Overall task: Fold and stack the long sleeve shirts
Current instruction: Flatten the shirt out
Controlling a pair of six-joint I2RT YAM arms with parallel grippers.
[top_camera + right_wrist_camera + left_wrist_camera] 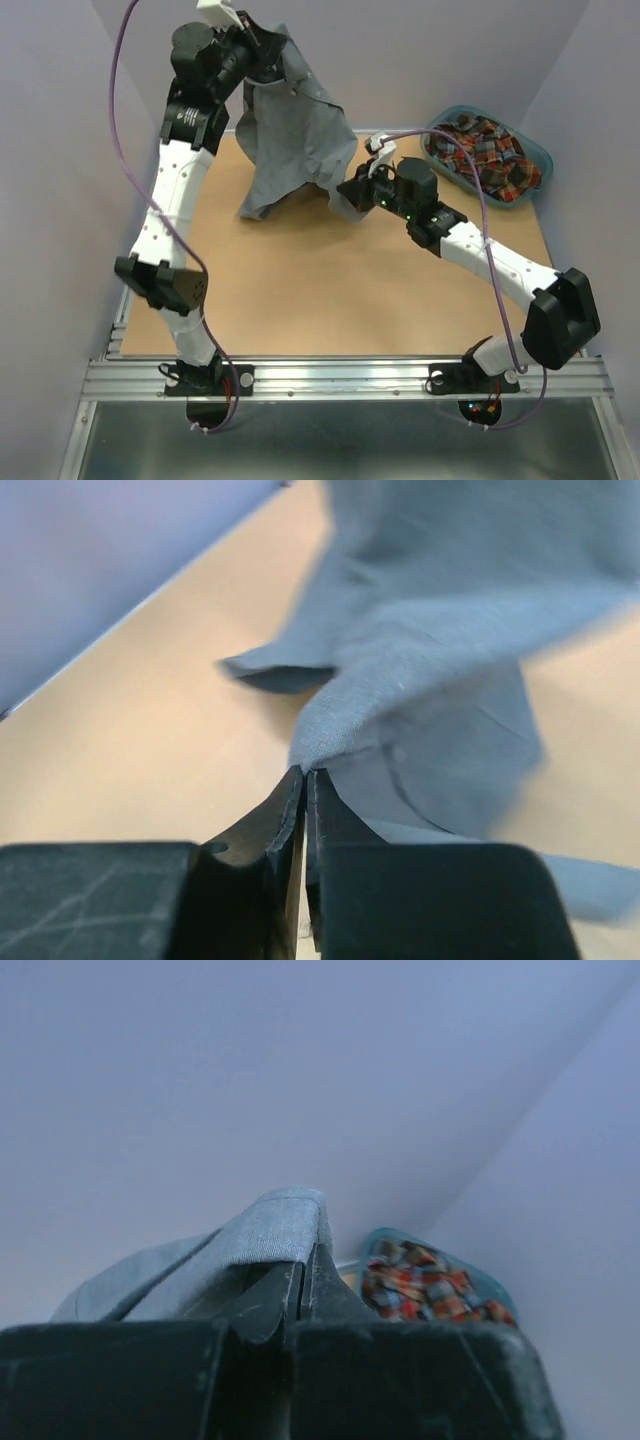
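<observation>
Plain grey shirt [297, 140], red, navy and seemingly yellow plaid shirt [487, 152] in a teal basket [536, 162]

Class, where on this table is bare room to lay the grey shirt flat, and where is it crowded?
Free: the near half of the table, between the left arm and right arm. Crowded: the far edge, holding the grey shirt and the basket.

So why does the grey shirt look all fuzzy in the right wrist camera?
Right wrist view: the plain grey cloth shirt sits very close to the camera and smears, most at the top. Left wrist view: its edge is sharper, while the red plaid shirt far behind looks soft. Top view: everything is crisp, with even light.
</observation>
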